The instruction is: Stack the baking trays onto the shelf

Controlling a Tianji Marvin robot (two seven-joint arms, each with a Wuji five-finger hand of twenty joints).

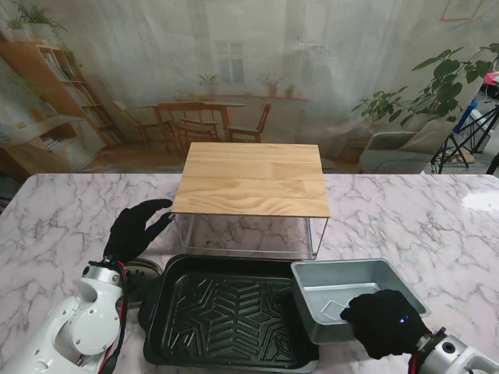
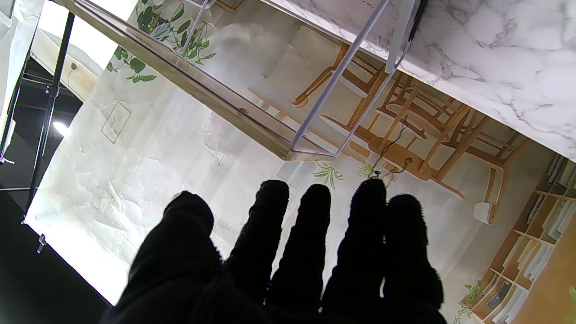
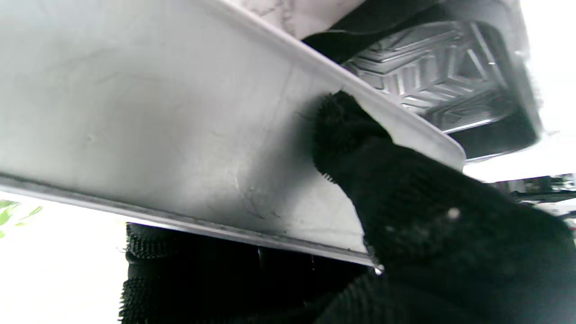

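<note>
A wooden-topped shelf [image 1: 253, 178] on thin white legs stands mid-table; the left wrist view shows its top edge [image 2: 216, 101] and legs. A large black patterned baking tray [image 1: 226, 315] lies on the table nearer to me than the shelf. A smaller grey deep tray [image 1: 351, 292] is held up in my right hand, partly over the black tray's right rim. My right hand [image 1: 383, 321] is shut on the grey tray's near rim, thumb [image 3: 346, 130] inside, other fingers under the wall [image 3: 148, 135]. My left hand [image 1: 134, 231] is open, fingers [image 2: 310, 234] spread, beside the shelf's left front leg, holding nothing.
The marble table [image 1: 421, 218] extends left and right of the shelf. A printed room backdrop [image 1: 234, 70] hangs behind the table. A tripod [image 1: 468, 132] stands at the far right. A dark round object [image 1: 140, 276] sits by my left wrist.
</note>
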